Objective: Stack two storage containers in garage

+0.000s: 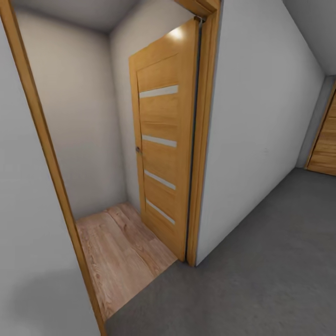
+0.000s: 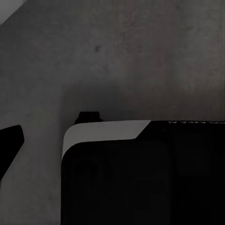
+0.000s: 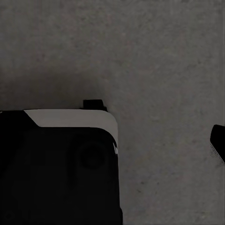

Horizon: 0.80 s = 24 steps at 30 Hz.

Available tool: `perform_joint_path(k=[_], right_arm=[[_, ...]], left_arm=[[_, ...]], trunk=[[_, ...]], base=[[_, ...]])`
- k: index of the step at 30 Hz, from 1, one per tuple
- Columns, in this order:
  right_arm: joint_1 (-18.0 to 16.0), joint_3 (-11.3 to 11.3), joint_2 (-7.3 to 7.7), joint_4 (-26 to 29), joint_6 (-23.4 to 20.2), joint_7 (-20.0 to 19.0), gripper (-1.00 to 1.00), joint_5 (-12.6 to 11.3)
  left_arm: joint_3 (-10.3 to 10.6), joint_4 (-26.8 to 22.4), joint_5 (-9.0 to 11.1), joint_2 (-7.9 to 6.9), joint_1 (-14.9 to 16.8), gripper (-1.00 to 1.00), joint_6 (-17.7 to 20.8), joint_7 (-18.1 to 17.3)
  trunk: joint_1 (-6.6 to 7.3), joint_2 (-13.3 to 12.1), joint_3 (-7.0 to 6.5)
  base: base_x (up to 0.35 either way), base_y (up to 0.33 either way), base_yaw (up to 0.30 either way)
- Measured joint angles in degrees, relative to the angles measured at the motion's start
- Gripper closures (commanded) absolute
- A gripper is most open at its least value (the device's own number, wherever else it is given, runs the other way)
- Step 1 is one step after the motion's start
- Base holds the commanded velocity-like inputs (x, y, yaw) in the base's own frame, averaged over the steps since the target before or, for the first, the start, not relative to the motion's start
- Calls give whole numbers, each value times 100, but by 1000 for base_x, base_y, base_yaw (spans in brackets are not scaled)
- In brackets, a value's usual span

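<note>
Ahead of the robot, head view: a doorway with a wood frame (image 1: 46,154), opening left of centre.

Door (image 1: 163,140): light wood, four pale horizontal glazed strips, small knob on its left edge; swung open inward, standing against the right side of the opening.

Beyond the threshold: light wood plank floor (image 1: 121,252), plain pale walls (image 1: 79,121) closing a narrow space.

Near side: the floor (image 1: 261,275), dark grey, rough, matte concrete, running from the threshold to the right and far right.

Right of the doorway: a pale wall (image 1: 261,126) running away to the far right, where part of a second wood door (image 1: 324,149) shows.

Left wrist view: dark concrete below, a black and pale grey robot body part (image 2: 140,173) across the near portion; a dark finger tip (image 2: 9,140) at one edge. Whether the left gripper is spread or closed, I cannot tell.

Right wrist view: same concrete, a similar black and grey part (image 3: 61,164); a dark finger tip (image 3: 218,140) at the edge. Its state likewise cannot be told.
</note>
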<state>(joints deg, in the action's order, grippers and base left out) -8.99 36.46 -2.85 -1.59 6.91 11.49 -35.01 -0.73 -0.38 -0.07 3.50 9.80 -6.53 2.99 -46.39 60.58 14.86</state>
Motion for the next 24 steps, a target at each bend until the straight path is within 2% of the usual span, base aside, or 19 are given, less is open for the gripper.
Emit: perform_joint_path(k=[16,24], right_arm=[[0,0,0,0,1,1,-100,0],[0,0,0,0,1,3,-100,0]], left_arm=[[3,-3,-7,0,0,-100,-3,-2],[6,-4,-8,8,0,-100,-2,-2]], trunk=[[0,0,0],[-1,0,0]], base=[[322,-4,0],[276,-149,0]])
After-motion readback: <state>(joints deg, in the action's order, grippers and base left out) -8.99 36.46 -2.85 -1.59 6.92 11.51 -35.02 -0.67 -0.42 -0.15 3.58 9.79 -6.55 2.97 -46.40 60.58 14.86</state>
